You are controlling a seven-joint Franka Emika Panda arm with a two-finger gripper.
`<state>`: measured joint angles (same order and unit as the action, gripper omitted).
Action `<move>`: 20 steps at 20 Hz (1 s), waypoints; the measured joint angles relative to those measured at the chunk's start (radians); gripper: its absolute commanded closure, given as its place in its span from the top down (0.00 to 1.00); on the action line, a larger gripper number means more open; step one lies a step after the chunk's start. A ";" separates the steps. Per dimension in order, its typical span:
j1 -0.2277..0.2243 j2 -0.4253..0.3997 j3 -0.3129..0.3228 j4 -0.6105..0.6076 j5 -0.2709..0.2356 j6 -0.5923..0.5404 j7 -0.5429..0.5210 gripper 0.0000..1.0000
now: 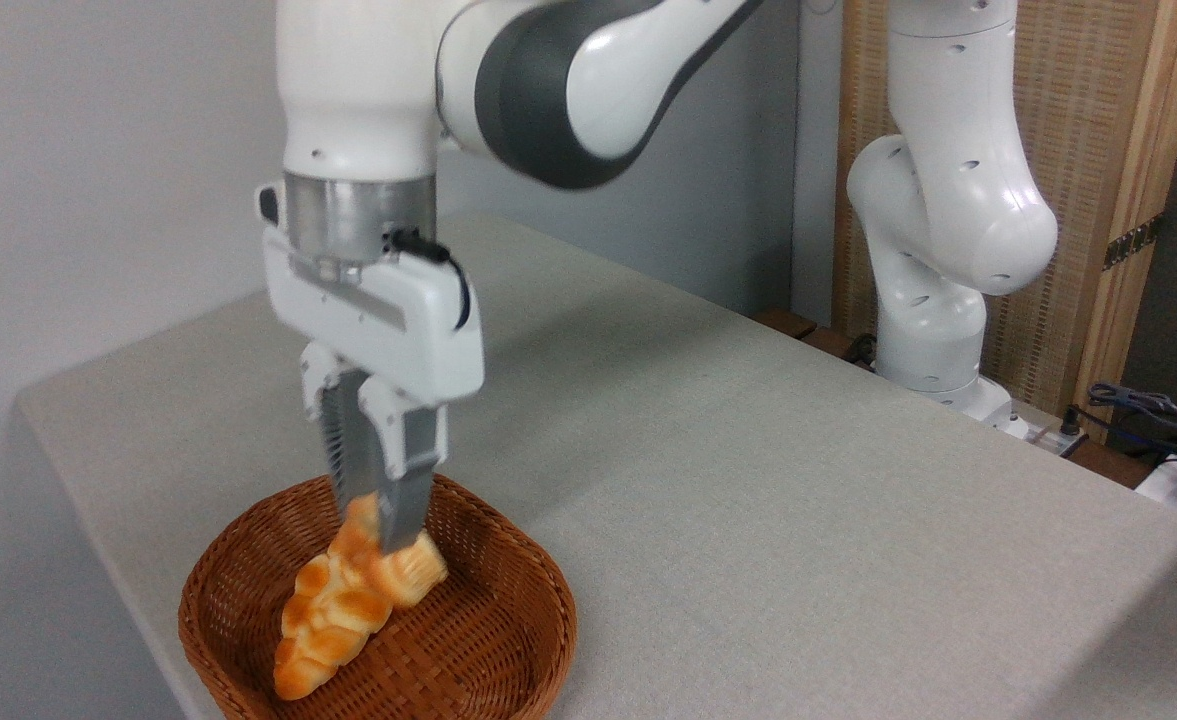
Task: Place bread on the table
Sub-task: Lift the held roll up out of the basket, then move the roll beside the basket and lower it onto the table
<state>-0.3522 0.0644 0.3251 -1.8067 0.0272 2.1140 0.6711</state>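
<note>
— Where is your pincer sitting in the fixed camera's view?

— My pincer is pointing straight down into the wicker basket, its fingers drawn narrow and clamping the bread, the small pale-golden bun. The bun is hanging tilted just inside the basket, touching the long braided loaf, which is lying on the basket floor and leaning toward the near-left rim.

— How are the edges looking, and the room around?

— The basket is sitting at the near-left corner of the worktop, close to its left edge and its front edge. The rim is rising on all sides of the bun. To the right and behind, the grey-beige cloth is running bare and flat up to the far edge. My own base is standing beyond the right edge, well apart from the basket.

— And beyond that?

— A plain pale wall is standing at the left, a woven wood-framed screen behind my base, and some cables are lying at far right.
</note>
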 measured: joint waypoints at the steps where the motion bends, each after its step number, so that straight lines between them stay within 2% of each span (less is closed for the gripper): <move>1: 0.000 -0.011 -0.005 0.000 -0.001 -0.031 0.000 0.51; 3: -0.001 -0.042 -0.019 0.000 -0.006 -0.121 0.000 0.51; 8: -0.003 -0.093 -0.057 -0.001 -0.077 -0.295 -0.002 0.51; 12: -0.004 -0.098 -0.099 -0.006 -0.100 -0.372 -0.039 0.55; 15: -0.006 -0.096 -0.133 -0.022 -0.104 -0.383 -0.075 0.60; 16: -0.007 -0.095 -0.145 -0.032 -0.104 -0.383 -0.090 0.71; 17: -0.009 -0.094 -0.153 -0.042 -0.104 -0.383 -0.098 0.93; 18: -0.013 -0.091 -0.157 -0.048 -0.104 -0.383 -0.099 0.98; 20: -0.020 -0.087 -0.160 -0.055 -0.104 -0.383 -0.100 1.00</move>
<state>-0.3726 -0.0223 0.1653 -1.8615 -0.0772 1.7307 0.5709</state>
